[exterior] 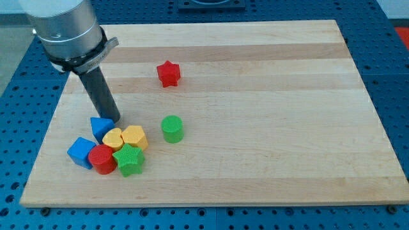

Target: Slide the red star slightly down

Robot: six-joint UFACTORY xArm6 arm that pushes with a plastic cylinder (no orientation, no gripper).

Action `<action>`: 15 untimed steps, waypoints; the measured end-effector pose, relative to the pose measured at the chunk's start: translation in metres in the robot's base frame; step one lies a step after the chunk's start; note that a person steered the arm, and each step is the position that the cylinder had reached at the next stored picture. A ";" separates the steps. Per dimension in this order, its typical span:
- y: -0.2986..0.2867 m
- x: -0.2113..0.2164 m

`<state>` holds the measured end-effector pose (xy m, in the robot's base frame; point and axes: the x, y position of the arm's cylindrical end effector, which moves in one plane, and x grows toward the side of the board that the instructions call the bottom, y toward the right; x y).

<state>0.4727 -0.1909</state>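
Observation:
The red star (169, 73) lies on the wooden board (255, 96) at the upper middle-left, alone. My tip (115, 121) is at the view's lower left, well below and left of the red star. It touches or nearly touches the upper right edge of a blue triangular block (100, 127). The dark rod rises from the tip toward the view's top left.
A cluster lies just below the tip: a blue cube (81, 152), a red cylinder (101, 159), a green star (130, 160), a yellow heart-like block (114, 138) and a yellow hexagonal block (135, 137). A green cylinder (172, 128) stands to their right.

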 end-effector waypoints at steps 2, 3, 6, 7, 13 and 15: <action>-0.006 0.019; -0.006 0.030; -0.009 -0.011; 0.033 -0.021; 0.102 -0.148; 0.102 -0.112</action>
<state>0.3608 -0.0890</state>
